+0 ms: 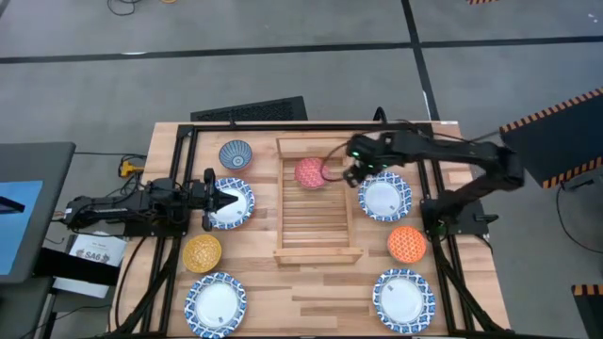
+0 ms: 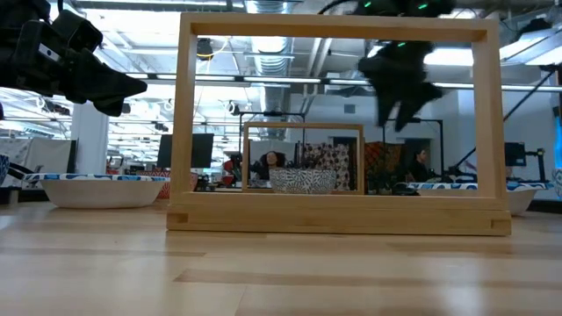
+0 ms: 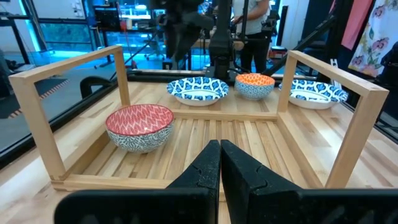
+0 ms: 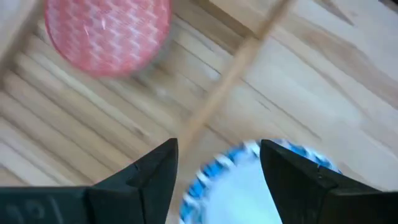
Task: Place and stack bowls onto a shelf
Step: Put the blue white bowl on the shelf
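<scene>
R end effector [image 1: 351, 175] spread, empty | red bowl [image 1: 310, 172] on shelf [image 1: 317, 252] | shelf rail btwn

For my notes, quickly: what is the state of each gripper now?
Left gripper: shut, holding nothing.
Right gripper: open, holding nothing, above the light-wood slatted shelf rail.

shelf [image 1: 317, 231] mid-table, one small bowl [image 1: 310, 172] on its slats at far end, four bowls left of shelf, three right of shelf, right gripper [image 1: 354, 169] over shelf's right rail, left gripper [image 1: 229, 199] left of shelf
</scene>
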Available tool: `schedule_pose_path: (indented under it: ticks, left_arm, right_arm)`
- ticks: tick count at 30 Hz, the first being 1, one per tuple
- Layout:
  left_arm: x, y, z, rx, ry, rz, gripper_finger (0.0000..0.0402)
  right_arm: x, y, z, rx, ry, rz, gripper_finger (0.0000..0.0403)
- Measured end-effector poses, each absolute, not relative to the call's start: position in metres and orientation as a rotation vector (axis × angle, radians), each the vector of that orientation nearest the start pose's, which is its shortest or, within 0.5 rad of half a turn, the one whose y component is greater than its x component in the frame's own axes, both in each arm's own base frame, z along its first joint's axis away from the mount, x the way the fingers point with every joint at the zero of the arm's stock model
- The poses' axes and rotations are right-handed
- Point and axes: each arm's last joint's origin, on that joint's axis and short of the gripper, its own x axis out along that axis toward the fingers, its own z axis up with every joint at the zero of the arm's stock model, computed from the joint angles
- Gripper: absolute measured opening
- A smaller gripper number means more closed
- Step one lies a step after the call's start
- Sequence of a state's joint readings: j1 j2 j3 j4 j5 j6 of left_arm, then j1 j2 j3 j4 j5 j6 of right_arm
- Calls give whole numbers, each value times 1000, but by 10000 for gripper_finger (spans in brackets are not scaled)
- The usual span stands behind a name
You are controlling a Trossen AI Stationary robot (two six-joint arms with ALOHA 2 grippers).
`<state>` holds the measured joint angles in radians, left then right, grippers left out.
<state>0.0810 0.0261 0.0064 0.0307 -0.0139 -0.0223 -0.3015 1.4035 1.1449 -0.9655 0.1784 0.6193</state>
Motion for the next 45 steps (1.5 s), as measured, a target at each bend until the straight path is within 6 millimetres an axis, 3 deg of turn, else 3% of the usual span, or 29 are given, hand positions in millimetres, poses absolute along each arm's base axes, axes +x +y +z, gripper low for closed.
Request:
schedule_pose_path:
  ticks: [6,12,19,26,29,33,39,43,45]
  left_arm:
    - [99,8,167,-22,-13,95,0]
    - [99,8,167,-22,-12,95,0]
    - [99,8,167,-22,-12,95,0]
    - [98,9,168,13,-27,113,0]
    - [98,9,170,-67,-50,127,0]
    - [97,11,182,-97,-180,190,0]
    - [85,14,214,-175,-517,303,0]
    - [72,16,233,-324,-746,344,0]
    - [73,17,237,-386,-756,350,0]
  right_arm:
    - [191,-61,260,658,976,-799,255]
    - [167,-44,257,720,679,-695,255]
    - [167,-41,276,660,302,-523,255]
    - [172,-46,284,588,204,-503,255]
    - [174,-47,285,588,191,-498,255]
    - [179,-48,289,604,132,-484,255]
    - [185,-50,293,614,68,-467,255]
    - [189,-51,293,654,47,-468,255]
    - [191,-52,292,658,44,-469,255]
